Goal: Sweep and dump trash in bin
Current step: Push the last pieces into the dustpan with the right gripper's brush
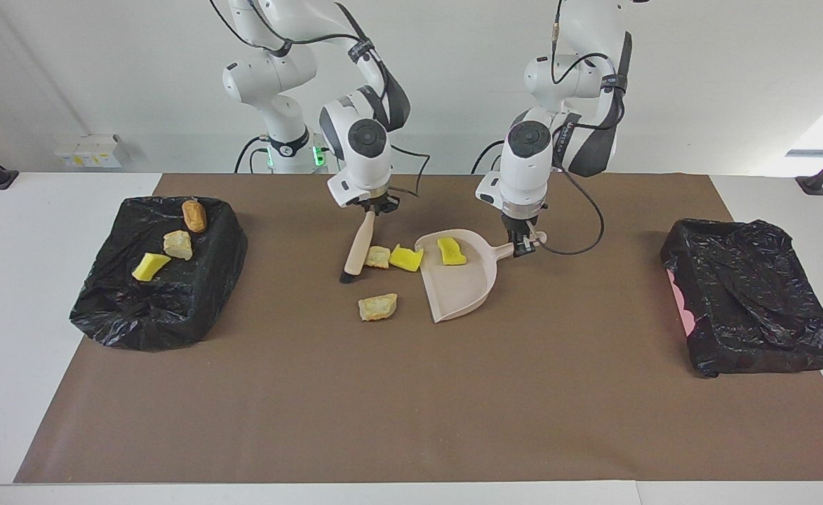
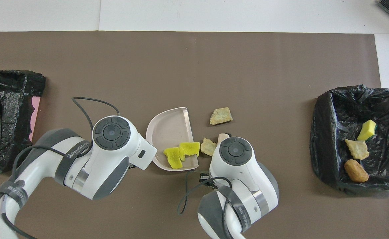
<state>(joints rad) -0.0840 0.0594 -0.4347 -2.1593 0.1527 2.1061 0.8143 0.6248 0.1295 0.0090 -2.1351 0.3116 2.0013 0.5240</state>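
Right gripper (image 1: 372, 208) pinches the brush (image 1: 357, 254) handle; left gripper (image 1: 523, 245) pinches the dustpan (image 1: 462, 289) handle. One yellow sponge (image 1: 451, 251) sits in the pan, another (image 1: 406, 258) at its lip, a tan lump (image 1: 377, 257) between that and the bristles. Three scraps lie in the bin (image 1: 165, 308) at the right arm's end. Risk: the stray lump (image 1: 377, 306) lies off the brush's line and may get missed; a hard sweep may shove the pan.

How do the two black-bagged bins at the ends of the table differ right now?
The bin at the right arm's end holds three scraps: a yellow sponge piece, a pale lump and a brown bread-like piece. The bin at the left arm's end shows no scraps, and pink shows beside its bag. Both are lined with crumpled black plastic.
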